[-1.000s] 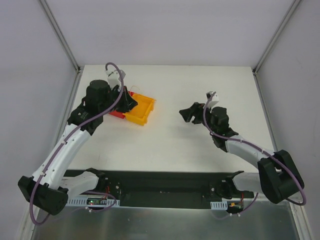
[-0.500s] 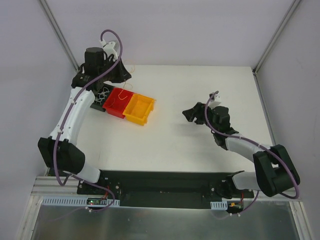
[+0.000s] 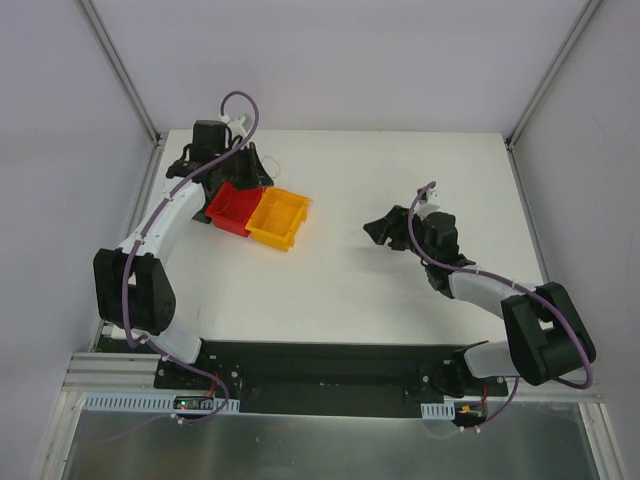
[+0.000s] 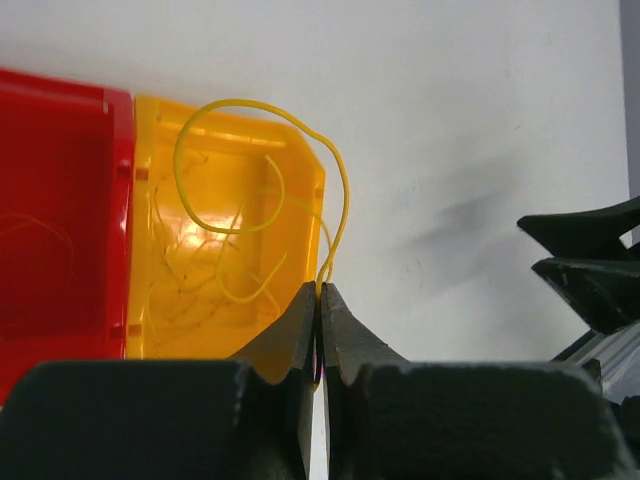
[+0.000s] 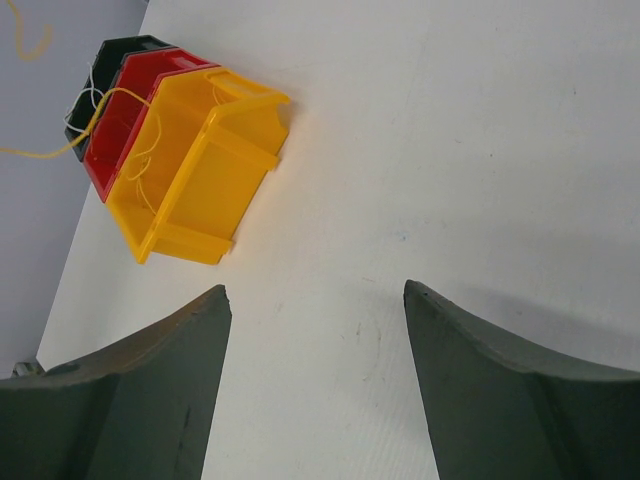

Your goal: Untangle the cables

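My left gripper (image 3: 257, 172) hangs over the back edge of the red bin (image 3: 232, 206). In the left wrist view it (image 4: 320, 288) is shut on one thin yellow cable (image 4: 240, 101), which loops up above the yellow bin (image 4: 290, 170). More thin yellowish strands (image 4: 200, 270) lie inside that bin. In the right wrist view the held strand (image 5: 40, 153) stretches left from the bins, and whitish strands (image 5: 88, 100) lie in the black bin (image 5: 115, 55). My right gripper (image 3: 378, 228) is open and empty over bare table, its jaws (image 5: 315, 288) wide apart.
Black, red (image 5: 135, 105) and yellow (image 3: 279, 217) bins stand side by side at the back left of the white table (image 3: 400, 290). The left arm covers the black bin in the top view. Walls enclose the table on three sides.
The left arm moved toward the back of the table and came lower over the red bin. The right gripper has barely shifted.
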{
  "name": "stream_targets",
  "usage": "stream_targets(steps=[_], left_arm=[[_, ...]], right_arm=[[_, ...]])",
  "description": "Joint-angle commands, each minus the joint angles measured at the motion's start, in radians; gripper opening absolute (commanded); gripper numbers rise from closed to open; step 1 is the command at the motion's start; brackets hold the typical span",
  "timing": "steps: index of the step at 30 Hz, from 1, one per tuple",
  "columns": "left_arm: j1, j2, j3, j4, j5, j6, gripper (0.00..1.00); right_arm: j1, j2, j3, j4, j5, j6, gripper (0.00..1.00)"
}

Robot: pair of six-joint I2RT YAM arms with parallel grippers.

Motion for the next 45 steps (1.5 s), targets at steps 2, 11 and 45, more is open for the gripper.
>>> stream_targets(steps=[2, 11, 45], left_arm=[[0.003, 0.01, -0.152, 0.068, -0.002, -0.06, 0.0], [-0.004, 0.112, -0.176, 0.048, -0.002, -0.048, 0.01], [-0.214, -0.875, -0.82, 0.22, -0.028, 0.082, 0.58]], right_arm=[[-0.005, 0.007, 0.03, 0.073, -0.022, 0.015, 0.72], [-0.01, 0.019, 0.031, 0.079, -0.029, 0.025, 0.72], [0.145, -0.292, -0.067, -0.218, 0.341, -0.048, 0.8]])
